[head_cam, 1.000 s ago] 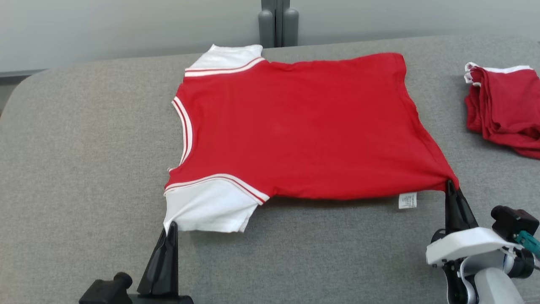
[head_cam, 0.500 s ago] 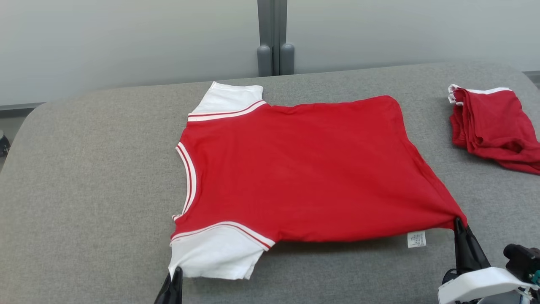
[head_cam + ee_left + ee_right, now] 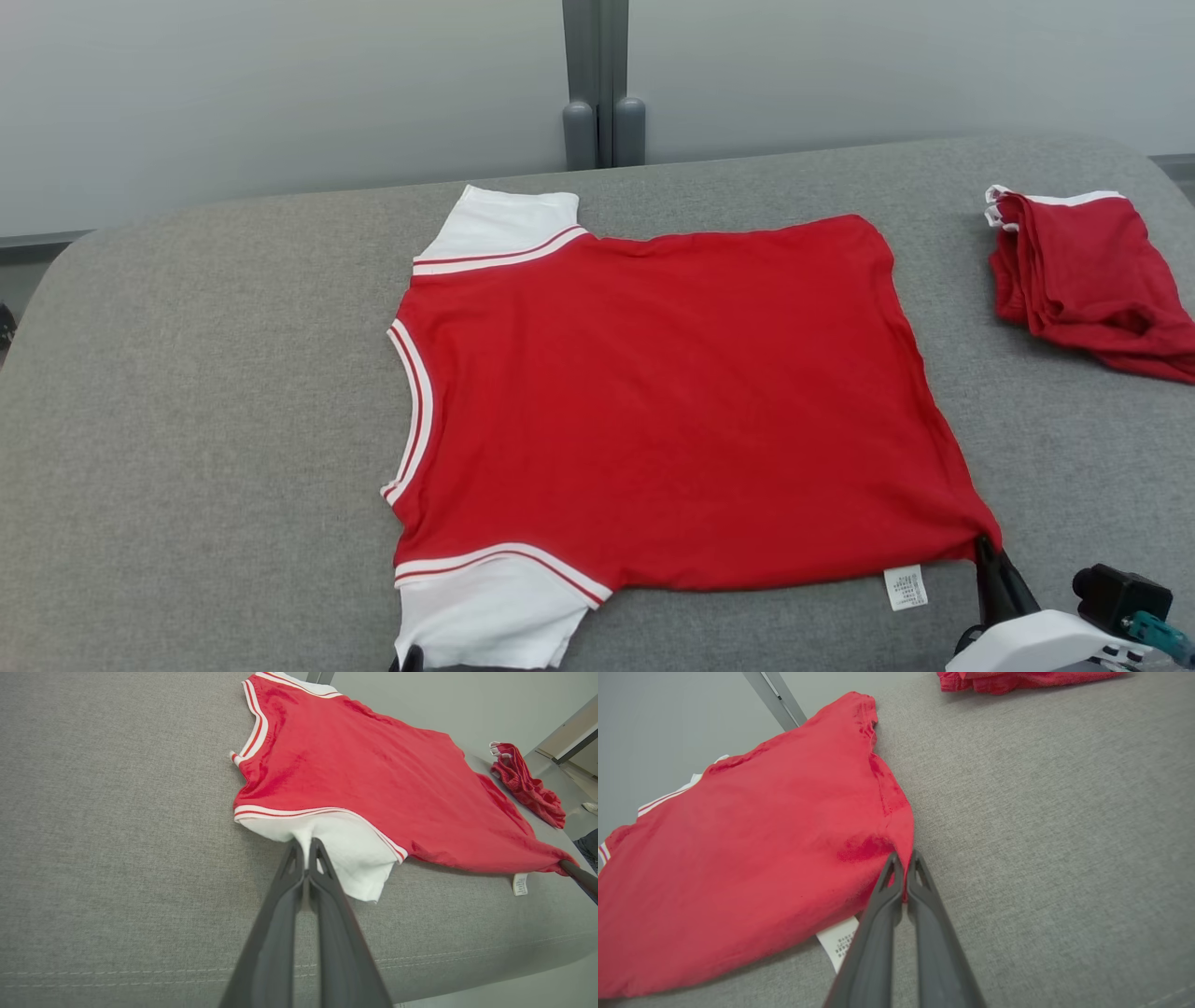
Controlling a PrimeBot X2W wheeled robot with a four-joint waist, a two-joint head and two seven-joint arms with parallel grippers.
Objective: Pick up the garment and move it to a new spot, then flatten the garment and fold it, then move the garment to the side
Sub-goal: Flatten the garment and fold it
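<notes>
**Grip on the garment, both arms.** Your left jaws were pressed fully together, and their dark fingers pinched the edge of the near white sleeve of the garment. Your right jaws were likewise closed to the tips. Their fingers nipped the red hem corner, which the grip drew out to a point.

Between the two grips ran the near side of the garment. A white care label hung from it just left of the right jaws. Beyond both jaws the red body lay spread and largely flat on the grey padded surface.

The striped neckline lay beyond the left jaws and opened leftward. The far white sleeve lay farther out in the same line, at the garment's far edge.

Beyond the right jaws and to their right, well apart from the garment, a second red garment with white trim sat bunched on the same surface. Past the surface's far edge a grey post rose against a pale wall.

In the left wrist view, a right-arm fingertip met the hem corner far to the right of the left jaws.
</notes>
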